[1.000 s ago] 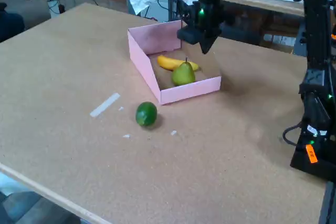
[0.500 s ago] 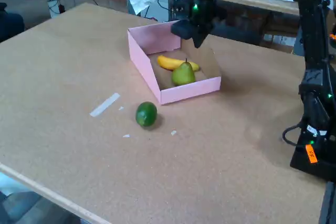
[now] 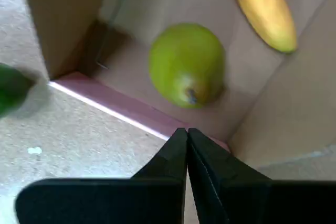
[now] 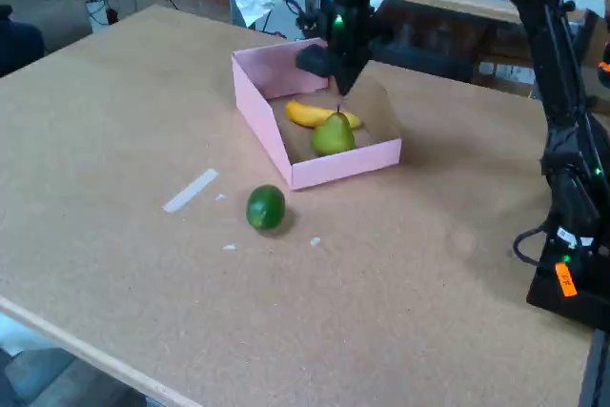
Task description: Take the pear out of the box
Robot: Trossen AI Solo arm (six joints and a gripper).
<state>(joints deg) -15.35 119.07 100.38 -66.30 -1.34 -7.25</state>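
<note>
One pear [image 4: 333,134] and one banana [image 4: 313,114] lie in the pink box [image 4: 262,111], and a single lime [image 4: 266,207] sits outside on the table [image 4: 124,121]. The gripper [image 4: 340,86] hangs just above the pear. Only the wrist view shows its fingers [image 3: 176,153] pressed together, holding nothing; only the fixed view shows a strip of tape [image 4: 191,190] left of the lime.
</note>
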